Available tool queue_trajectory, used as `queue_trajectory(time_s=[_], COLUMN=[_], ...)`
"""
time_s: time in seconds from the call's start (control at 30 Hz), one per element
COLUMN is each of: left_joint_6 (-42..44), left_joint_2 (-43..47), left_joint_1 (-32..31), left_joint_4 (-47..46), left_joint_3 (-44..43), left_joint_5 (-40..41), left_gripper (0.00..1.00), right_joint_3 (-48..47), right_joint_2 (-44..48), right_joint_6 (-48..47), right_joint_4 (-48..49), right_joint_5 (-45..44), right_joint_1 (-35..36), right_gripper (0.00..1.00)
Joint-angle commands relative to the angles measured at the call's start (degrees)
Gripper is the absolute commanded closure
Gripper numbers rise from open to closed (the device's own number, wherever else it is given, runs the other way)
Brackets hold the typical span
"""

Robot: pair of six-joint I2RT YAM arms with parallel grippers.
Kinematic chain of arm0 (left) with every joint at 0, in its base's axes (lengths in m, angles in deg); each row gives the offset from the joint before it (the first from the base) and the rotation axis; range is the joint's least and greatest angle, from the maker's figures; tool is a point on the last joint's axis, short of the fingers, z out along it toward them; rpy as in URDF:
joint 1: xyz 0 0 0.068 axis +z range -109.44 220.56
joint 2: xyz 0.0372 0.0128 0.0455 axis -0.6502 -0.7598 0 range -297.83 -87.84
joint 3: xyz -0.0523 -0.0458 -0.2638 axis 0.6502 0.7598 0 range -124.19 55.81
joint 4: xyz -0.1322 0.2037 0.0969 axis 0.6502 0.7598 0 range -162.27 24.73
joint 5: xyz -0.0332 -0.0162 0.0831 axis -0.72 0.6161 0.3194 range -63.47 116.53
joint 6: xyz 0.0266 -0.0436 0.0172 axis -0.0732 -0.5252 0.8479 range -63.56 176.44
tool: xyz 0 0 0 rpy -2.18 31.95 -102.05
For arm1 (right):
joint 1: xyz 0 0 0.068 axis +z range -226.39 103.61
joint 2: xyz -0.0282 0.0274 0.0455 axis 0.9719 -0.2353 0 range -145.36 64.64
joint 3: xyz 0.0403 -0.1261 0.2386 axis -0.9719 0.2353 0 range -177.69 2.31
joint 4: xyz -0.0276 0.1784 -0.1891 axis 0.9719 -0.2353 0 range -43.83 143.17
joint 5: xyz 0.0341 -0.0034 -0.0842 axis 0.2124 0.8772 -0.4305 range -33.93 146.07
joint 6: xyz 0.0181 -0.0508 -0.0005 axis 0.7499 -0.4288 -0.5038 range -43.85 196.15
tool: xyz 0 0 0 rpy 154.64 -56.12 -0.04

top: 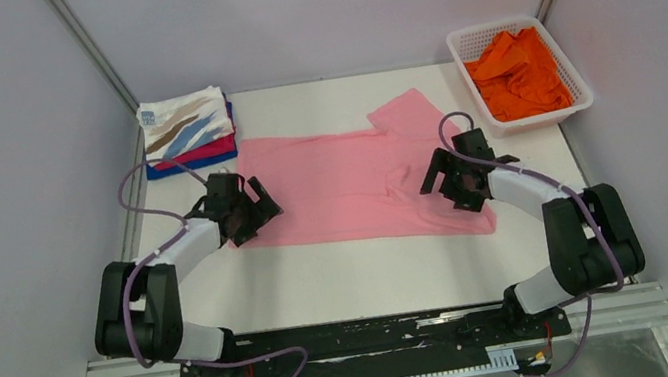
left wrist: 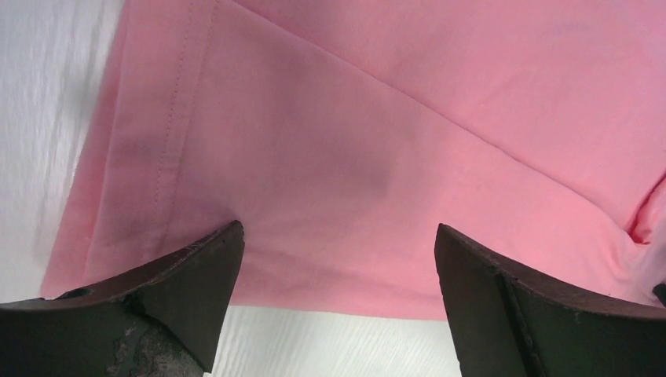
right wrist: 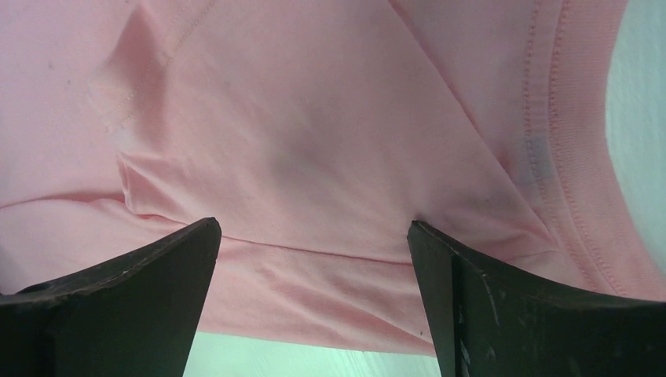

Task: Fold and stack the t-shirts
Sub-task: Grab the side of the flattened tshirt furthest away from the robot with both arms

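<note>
White tabletop (top: 344, 278), pink t-shirt (top: 348, 176) partly folded mid-table. Both arms bend forward and dip low: left claw (top: 250, 205) over the hem edge, right claw (top: 445, 181) beside the collar, each spread wide, holding nothing. Folded shirts (top: 187, 131) stack back left; orange shirt (top: 519, 73) lies in the basket (top: 542, 120).

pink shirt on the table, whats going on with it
A light pink t-shirt lies partly folded on the white table. The left arm's fingers are open over its hem end, the right arm's fingers open over its collar end; neither grips it. A stack of folded t-shirts sits far left, and a crumpled orange t-shirt lies in the white plastic lattice basket.
</note>
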Motion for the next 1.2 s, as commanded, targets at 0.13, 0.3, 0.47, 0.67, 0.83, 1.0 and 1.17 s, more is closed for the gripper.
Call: queue_trajectory(time_s=[0.13, 0.3, 0.47, 0.67, 0.83, 1.0, 1.17], left_joint_6=[-5.50, -7.05, -5.48, -3.39, -1.28, -0.21, 0.40], left_joint_2=[13.85, 19.78, 22.57, 15.80, 6.32, -1.97, -11.21], left_joint_1=[-5.04, -6.19, -6.26, -5.83, -2.72, 0.03, 2.33], left_joint_4=[18.25, 19.93, 21.37, 22.41, 17.92, 13.58, 12.07], left_joint_3=[9.91, 10.58, 5.44, -5.43, -12.04, -16.33, -22.62], left_joint_5=[-1.30, -3.63, -0.16, 9.30, 12.14, 14.61, 15.44], left_gripper=[0.00, 0.00, 0.00, 0.00, 0.00, 0.00, 0.00], right_joint_3=[8.32, 8.04, 3.61, 2.60, -0.72, -6.98, -11.99], right_joint_2=[11.74, 17.25, 21.38, 16.82, 6.71, -1.95, -9.08], right_joint_6=[5.79, 3.64, -1.25, -1.00, 1.01, 2.72, 4.75], right_joint_4=[-19.69, -18.39, -13.18, -0.73, 7.07, 11.19, 10.78], right_joint_5=[-4.22, -3.38, 2.35, 11.61, 12.51, 11.34, 9.19], right_joint_1=[0.07, 0.22, 0.58, 4.25, 7.36, 10.49, 10.79], right_gripper=[0.00, 0.00, 0.00, 0.00, 0.00, 0.00, 0.00])
